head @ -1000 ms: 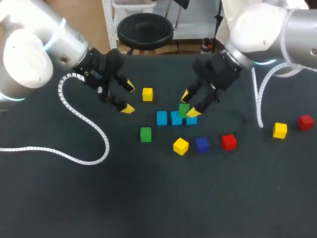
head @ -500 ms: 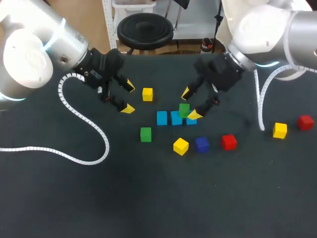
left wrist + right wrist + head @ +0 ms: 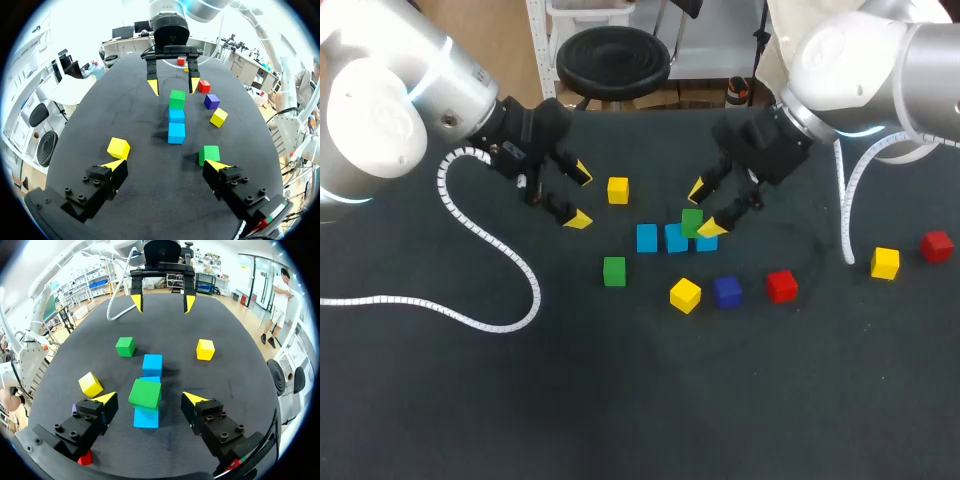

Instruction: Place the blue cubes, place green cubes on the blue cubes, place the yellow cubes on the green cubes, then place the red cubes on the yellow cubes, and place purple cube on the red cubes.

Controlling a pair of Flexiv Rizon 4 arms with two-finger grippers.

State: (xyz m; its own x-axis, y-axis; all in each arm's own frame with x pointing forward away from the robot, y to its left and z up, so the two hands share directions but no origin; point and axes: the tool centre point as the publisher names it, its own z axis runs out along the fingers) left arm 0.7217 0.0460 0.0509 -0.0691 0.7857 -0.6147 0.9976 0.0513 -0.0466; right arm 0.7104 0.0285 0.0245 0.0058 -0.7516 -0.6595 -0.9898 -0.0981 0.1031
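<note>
Spreading under everything, the dark surface [image 3: 620, 400] carries all the cubes. The left arm [image 3: 390, 100] holds the left tool [image 3: 580, 196] over the surface near a yellow cube [image 3: 618, 190], fingers apart and gripping nothing. The right arm [image 3: 860, 60] hangs the right tool [image 3: 705, 209] over a row of three blue cubes [image 3: 647, 238]. Its fingers stand apart either side of a green cube [image 3: 146, 393] without touching it. That cube lies tilted across the two blue ones nearer the right arm. A second green cube [image 3: 614, 271], second yellow cube [image 3: 685, 295], purple cube [image 3: 727, 291] and red cube [image 3: 781, 286] sit near the row. A far yellow cube [image 3: 885, 263] and far red cube [image 3: 937, 245] lie well apart.
</note>
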